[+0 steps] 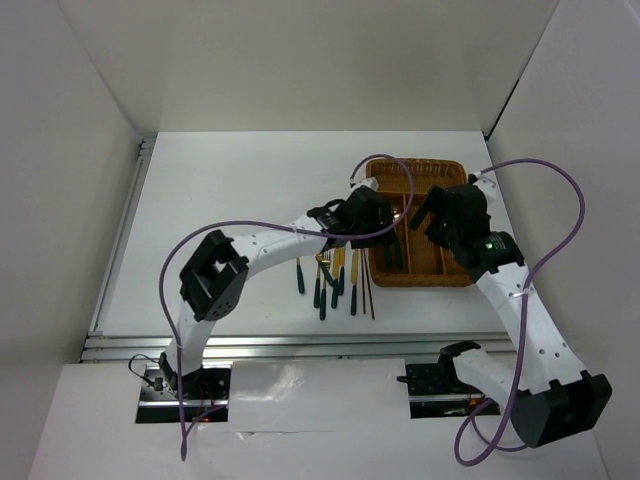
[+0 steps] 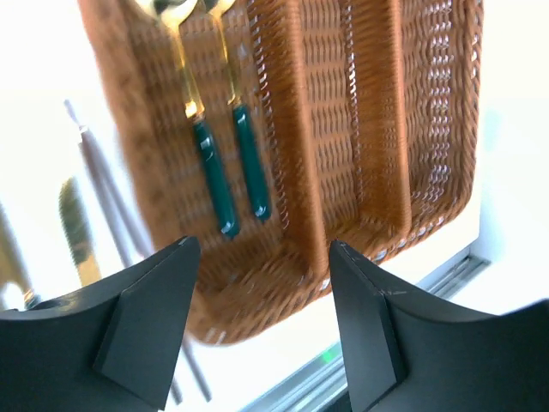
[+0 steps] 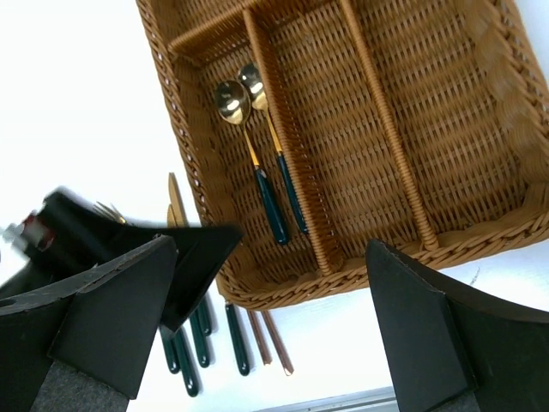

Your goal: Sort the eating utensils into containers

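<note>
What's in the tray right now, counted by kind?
Spoons: 2
Any other kind: 0
Total in the tray: 2

A white table (image 1: 220, 180) carries a wicker tray (image 1: 430, 281) beneath the left gripper (image 2: 259, 257), with loose utensils (image 1: 322, 290) and chopsticks (image 1: 368, 295) just beside that gripper.

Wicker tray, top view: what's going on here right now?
The left gripper and right gripper hover over the wicker tray, fingers open, holding nothing. Two spoons lie side by side in one outer long compartment; the other long compartments look empty. The remaining utensils and chopsticks lie on the table beside the tray.
</note>
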`<state>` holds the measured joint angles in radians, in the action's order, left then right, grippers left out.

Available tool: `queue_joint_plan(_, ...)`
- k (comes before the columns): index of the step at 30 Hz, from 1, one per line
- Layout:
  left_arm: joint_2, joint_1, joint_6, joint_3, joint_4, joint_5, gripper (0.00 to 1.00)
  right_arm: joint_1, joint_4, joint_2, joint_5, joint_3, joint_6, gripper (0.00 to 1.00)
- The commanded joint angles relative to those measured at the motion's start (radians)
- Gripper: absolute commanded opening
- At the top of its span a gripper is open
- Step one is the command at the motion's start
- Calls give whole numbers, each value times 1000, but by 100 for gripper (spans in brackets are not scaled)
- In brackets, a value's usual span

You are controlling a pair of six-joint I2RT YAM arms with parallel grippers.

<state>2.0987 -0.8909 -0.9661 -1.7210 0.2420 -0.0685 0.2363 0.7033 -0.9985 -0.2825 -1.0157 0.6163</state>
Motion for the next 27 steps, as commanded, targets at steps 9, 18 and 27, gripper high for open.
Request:
queue_joint_plan(9,-592,130,115,558,146,-82,76,-3,-8,78,20,-46,-36,99)
queue_joint_plan(18,-488,139,104,647,286,-198,71,-3,-18,49,63,-26,-36,99)
queue_joint_plan(27,-336,139,81,609,276,-212,64,-3,-18,58,54,-17,-46,99)
